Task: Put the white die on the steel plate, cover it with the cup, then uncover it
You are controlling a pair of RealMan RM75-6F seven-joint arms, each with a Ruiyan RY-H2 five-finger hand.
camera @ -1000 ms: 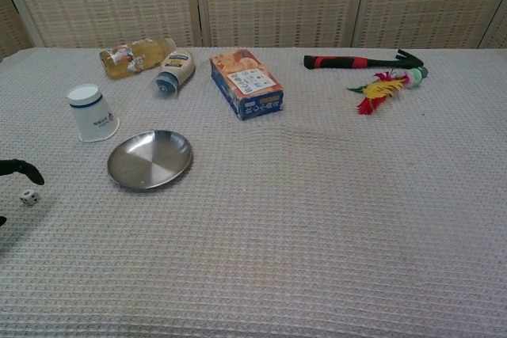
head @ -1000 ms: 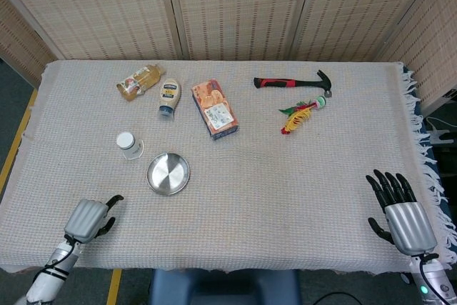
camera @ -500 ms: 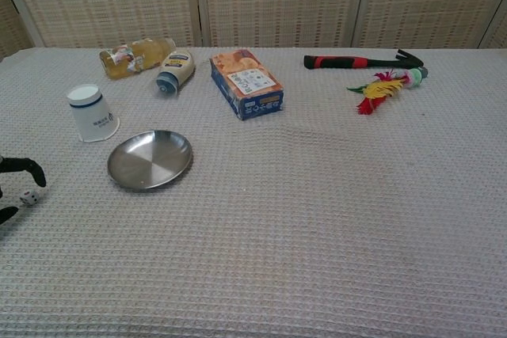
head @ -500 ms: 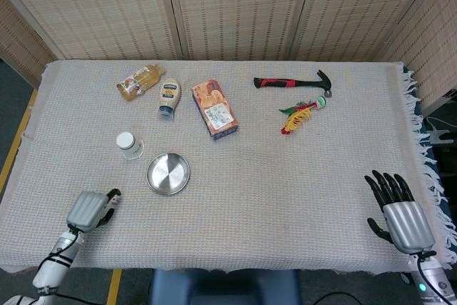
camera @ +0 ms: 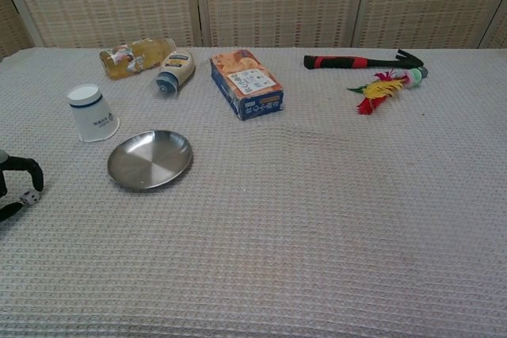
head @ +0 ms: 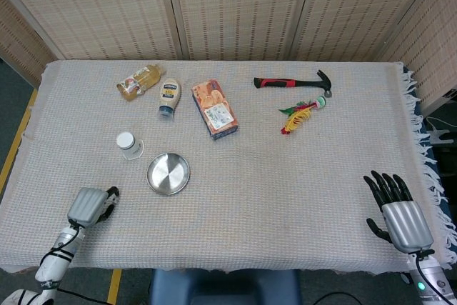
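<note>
The white die (camera: 30, 198) lies on the cloth at the table's front left, left of the steel plate (camera: 150, 158) (head: 168, 173). My left hand (head: 89, 206) (camera: 14, 187) is curled over it, a finger and the thumb closing on the die from either side. In the head view the hand hides the die. The white cup (camera: 93, 113) (head: 129, 144) stands upside down just behind the plate's left side. My right hand (head: 398, 211) hovers above the front right edge, fingers spread, holding nothing.
Along the back lie a juice bottle (head: 139, 81), a mayonnaise bottle (head: 169, 96), a snack box (head: 214, 108), a hammer (head: 293, 82) and a feathered toy (head: 302, 113). The cloth's fringe hangs over the right edge.
My left hand's fingers have curled in around the die, which stays in the same spot. The right hand has stayed about where it was.
</note>
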